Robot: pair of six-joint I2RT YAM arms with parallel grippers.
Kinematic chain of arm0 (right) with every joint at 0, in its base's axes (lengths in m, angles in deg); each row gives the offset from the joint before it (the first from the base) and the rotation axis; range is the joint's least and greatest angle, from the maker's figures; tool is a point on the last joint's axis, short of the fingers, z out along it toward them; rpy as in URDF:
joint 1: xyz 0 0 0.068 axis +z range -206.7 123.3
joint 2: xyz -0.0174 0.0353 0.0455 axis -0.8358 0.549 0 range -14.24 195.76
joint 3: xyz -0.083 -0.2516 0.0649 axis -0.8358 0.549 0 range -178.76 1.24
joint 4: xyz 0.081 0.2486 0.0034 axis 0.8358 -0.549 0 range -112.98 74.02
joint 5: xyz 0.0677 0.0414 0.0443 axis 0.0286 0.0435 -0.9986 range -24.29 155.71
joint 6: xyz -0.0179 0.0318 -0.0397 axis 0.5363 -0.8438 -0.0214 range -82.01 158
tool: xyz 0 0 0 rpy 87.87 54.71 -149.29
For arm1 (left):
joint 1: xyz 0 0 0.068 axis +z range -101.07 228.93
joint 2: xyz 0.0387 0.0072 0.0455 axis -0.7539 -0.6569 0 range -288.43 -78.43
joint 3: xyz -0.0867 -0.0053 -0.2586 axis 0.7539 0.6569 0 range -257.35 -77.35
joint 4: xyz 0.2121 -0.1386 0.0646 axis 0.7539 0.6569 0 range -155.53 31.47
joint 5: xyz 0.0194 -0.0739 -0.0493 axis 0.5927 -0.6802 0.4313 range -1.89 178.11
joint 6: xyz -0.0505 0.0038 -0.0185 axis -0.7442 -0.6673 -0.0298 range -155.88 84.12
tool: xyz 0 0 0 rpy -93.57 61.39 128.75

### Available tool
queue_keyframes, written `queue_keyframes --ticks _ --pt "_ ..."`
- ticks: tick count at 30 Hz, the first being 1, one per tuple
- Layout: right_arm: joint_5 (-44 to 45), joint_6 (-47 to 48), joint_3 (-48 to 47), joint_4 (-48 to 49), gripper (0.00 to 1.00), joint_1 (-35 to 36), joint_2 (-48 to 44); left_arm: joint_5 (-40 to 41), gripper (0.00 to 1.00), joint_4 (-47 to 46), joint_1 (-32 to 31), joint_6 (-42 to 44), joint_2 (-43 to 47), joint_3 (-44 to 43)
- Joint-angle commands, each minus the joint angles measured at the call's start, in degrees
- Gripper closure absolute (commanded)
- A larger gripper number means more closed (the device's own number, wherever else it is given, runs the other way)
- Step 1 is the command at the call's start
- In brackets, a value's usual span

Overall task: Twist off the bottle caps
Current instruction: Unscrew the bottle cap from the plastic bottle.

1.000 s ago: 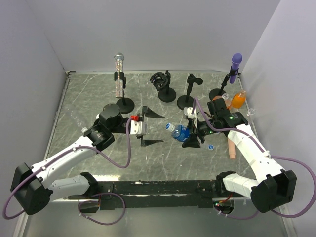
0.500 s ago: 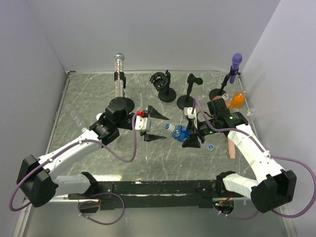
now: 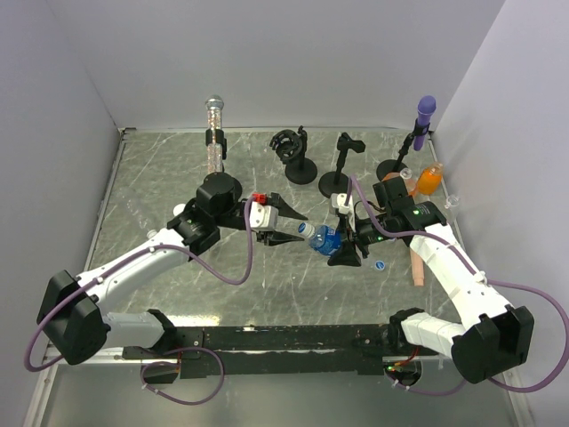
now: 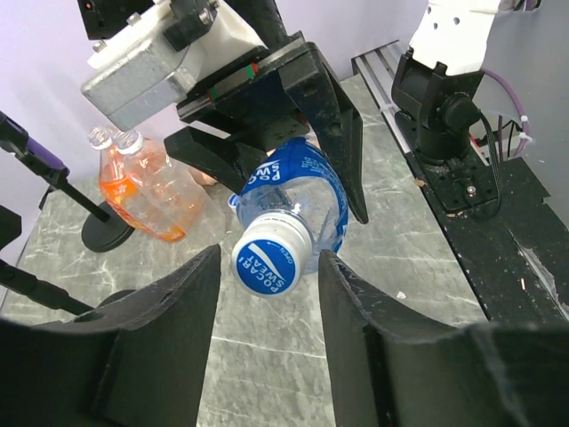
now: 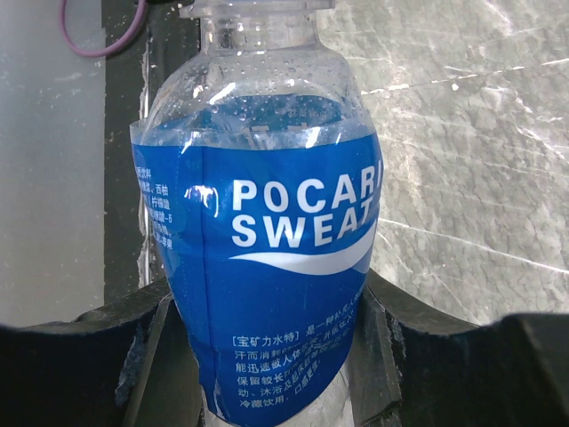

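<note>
My right gripper [image 3: 338, 243] [image 5: 267, 360] is shut on the body of the blue-labelled bottle [image 3: 325, 238] [image 5: 267, 231], holding it tilted above the table with its neck pointing left. The blue cap [image 3: 305, 229] [image 4: 271, 261] is on the neck. My left gripper [image 3: 300, 228] [image 4: 268, 277] is open, with one finger on each side of the cap and a thin gap left on both sides. In the left wrist view the right gripper [image 4: 284, 165] clamps the bottle [image 4: 311, 191] from behind. A loose blue cap [image 3: 380, 264] lies on the table to the right.
Two orange bottles [image 4: 151, 191] [image 3: 428, 181] stand at the back right, beside a purple microphone [image 3: 426, 111] on its stand. A silver microphone [image 3: 213, 133] stands at the back left, and black stands [image 3: 300, 165] are in the back middle. A peach-coloured object [image 3: 418, 267] lies by the right arm.
My left arm has moved right to the bottle's neck, and its jaws have narrowed from wide open to just around the cap. The right arm and the bottle have not moved.
</note>
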Motion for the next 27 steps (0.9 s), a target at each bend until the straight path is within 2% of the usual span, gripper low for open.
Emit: queue_keyframes --ticks 1,11,18,21,23,24,26,27 --pt "-2.38 1.39 -0.45 0.34 0.73 0.3 -0.66 -2.74 0.48 -2.9 0.12 -0.54 -0.06 -2.19" --pt "-2.47 1.3 -0.54 0.25 0.73 0.3 -0.57 -3.36 0.55 -3.43 0.03 -2.57 -0.94 -2.63" --pt "-2.21 1.3 -0.54 0.34 0.73 0.3 -0.57 -2.4 0.67 -1.51 -0.06 -6.95 -0.94 -3.42" --pt "-2.21 1.21 -0.36 0.42 0.73 0.3 -0.57 -0.29 0.78 -1.24 -0.14 -13.7 -0.06 -3.24" --pt "-2.21 1.21 -0.36 0.51 0.73 0.3 -0.48 1.9 0.88 -1.5 -0.23 -20.73 0.46 -3.24" --pt "-2.3 1.3 -0.45 0.42 0.73 0.3 -0.22 4.44 0.91 -1.5 -0.49 -27.81 0.73 -3.33" --pt "-2.21 1.39 -0.71 0.25 0.73 0.3 0.13 8.49 0.99 0.77 -0.67 -35.41 0.99 -4.47" --pt "-2.3 1.39 -0.89 0.16 0.73 0.3 0.13 11.72 0.99 3.83 -0.85 -39.35 0.99 -5.43"
